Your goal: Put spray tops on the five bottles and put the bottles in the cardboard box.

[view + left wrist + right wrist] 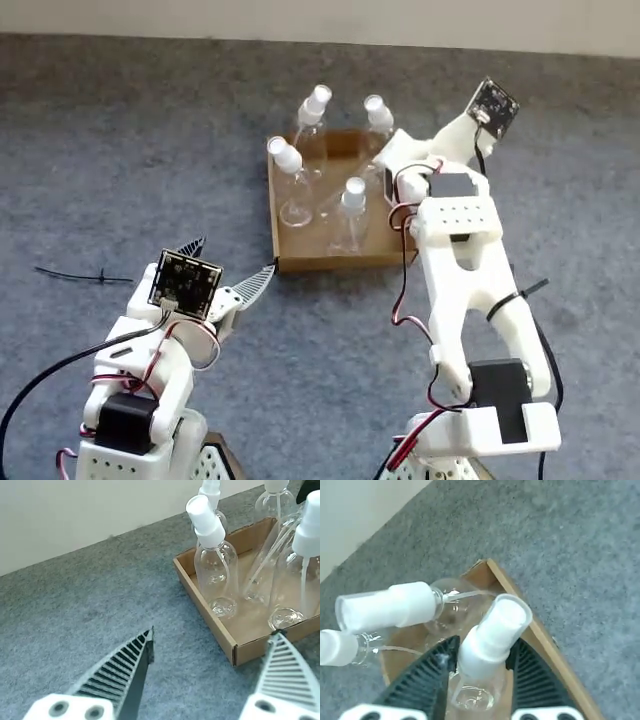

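Task nearing finish: five bottles [350, 215] wearing spray tops [288, 155], all inside cardboard box [330, 264] (fifth still held, leaning).
Right gripper [482, 645] fingers clamping capped bottle [495, 625] at box's far-right corner.
Left gripper [213, 632] hanging just off box's near-left corner, fingers spreading wide, carrying nothing.
Showing no readable writing or labels.

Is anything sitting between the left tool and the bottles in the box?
Only the cardboard box's low wall at its near corner. Bare grey carpet lies between the open left tool and the box; the nearest bottle stands just inside that wall.
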Controlling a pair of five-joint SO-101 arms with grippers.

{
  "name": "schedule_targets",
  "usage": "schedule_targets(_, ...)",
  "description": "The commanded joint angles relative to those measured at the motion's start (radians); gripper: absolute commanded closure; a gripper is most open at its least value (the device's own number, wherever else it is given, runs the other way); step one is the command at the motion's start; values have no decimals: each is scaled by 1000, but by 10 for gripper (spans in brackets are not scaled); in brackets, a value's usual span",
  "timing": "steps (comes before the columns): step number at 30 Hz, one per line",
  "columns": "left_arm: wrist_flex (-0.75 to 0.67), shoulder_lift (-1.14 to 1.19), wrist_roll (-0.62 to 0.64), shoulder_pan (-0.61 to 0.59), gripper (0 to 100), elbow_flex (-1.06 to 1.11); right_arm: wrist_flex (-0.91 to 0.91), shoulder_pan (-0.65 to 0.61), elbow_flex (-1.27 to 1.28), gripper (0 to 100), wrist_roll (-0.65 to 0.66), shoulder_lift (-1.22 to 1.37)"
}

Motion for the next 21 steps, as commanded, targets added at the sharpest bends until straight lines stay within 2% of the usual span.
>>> schedule_targets(1, -25, -8, -9, -12, 684, -5, 30, -22, -104, 929, 18, -53)
schedule_targets(6, -25, -8, -9, -12, 684, -5, 96, -24, -193, 929, 98, -53)
schedule_targets(11, -25, -8, -9, -13, 684, -5, 133, -27, -229, 929, 109, -53)
schedule_targets(15, -25, -8, -9, -13, 684, -5, 133, -71, -228, 929, 112, -51)
schedule_targets(21, -25, -8, -9, -13, 684, -5, 133, -156, -228, 929, 230, -51)
